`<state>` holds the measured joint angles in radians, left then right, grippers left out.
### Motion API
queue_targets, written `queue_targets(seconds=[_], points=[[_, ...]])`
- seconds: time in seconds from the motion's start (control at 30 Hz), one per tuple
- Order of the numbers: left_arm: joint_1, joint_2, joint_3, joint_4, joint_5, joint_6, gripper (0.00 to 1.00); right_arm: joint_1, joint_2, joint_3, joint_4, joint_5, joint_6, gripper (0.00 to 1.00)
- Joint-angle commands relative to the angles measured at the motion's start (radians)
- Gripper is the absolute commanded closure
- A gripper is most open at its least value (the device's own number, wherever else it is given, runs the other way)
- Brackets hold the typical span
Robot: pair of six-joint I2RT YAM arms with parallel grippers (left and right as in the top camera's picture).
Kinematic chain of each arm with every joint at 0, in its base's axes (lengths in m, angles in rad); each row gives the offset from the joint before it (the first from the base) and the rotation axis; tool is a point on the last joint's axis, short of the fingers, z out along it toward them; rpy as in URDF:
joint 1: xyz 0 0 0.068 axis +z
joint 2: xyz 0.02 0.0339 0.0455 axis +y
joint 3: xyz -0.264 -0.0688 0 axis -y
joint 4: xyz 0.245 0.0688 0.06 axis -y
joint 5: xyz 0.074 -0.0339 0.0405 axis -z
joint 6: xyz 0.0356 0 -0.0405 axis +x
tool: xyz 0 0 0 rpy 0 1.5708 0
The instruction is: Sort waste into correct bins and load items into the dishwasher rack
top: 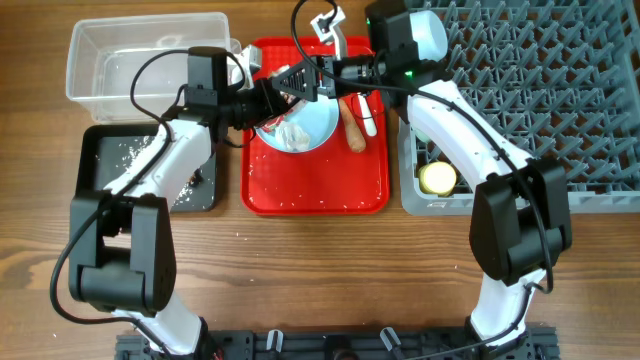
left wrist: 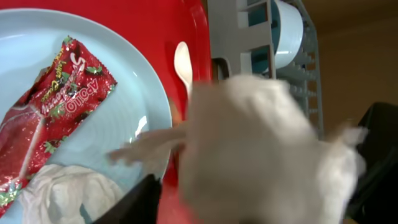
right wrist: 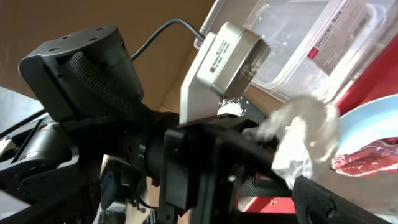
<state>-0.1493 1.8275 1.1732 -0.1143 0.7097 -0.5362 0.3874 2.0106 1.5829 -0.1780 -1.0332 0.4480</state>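
Now the left gripper (left wrist: 258,186) is clamped on a crumpled white tissue (left wrist: 249,124); beneath it the red snack wrapper (left wrist: 56,106) lies slantwise across the light-blue plate (left wrist: 134,68); the right gripper (top: 300,80) gapes apart.

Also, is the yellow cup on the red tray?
No, the cup sits in the rack, right of the tray.
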Motion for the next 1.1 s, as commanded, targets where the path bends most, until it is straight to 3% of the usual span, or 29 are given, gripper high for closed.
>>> queue_targets(seconds=[0.0,0.4,0.43,0.47,0.57,0.7,0.83,0.97,1.07], points=[[-0.004,0.008,-0.01,0.026,-0.009,0.003,0.96,0.001,0.002,0.01,0.009,-0.051,0.0,0.0],[-0.008,0.008,-0.01,0.011,-0.074,0.009,0.96,-0.026,0.002,0.01,0.005,-0.035,-0.001,0.05],[-0.013,0.008,-0.01,0.0,-0.095,0.018,0.93,-0.034,0.002,0.01,0.003,-0.033,-0.001,0.04],[-0.023,0.008,-0.01,-0.019,-0.126,0.055,0.85,-0.044,0.002,0.01,0.002,-0.033,-0.003,0.0],[-0.044,0.007,-0.009,-0.075,-0.194,0.136,0.61,-0.085,-0.006,0.01,-0.005,-0.007,-0.004,0.0],[-0.046,0.007,-0.008,-0.13,-0.24,0.19,0.47,-0.164,-0.043,0.01,-0.03,0.041,-0.019,0.01],[-0.071,0.007,0.042,-0.212,-0.265,0.349,0.33,-0.244,-0.099,0.01,-0.106,0.1,-0.092,0.0],[-0.146,0.007,0.166,-0.367,-0.557,0.465,0.18,-0.305,-0.169,0.01,-0.266,0.239,-0.2,0.0],[-0.198,0.007,0.212,-0.39,-0.738,0.579,0.09,-0.337,-0.216,0.01,-0.359,0.306,-0.248,0.0]])
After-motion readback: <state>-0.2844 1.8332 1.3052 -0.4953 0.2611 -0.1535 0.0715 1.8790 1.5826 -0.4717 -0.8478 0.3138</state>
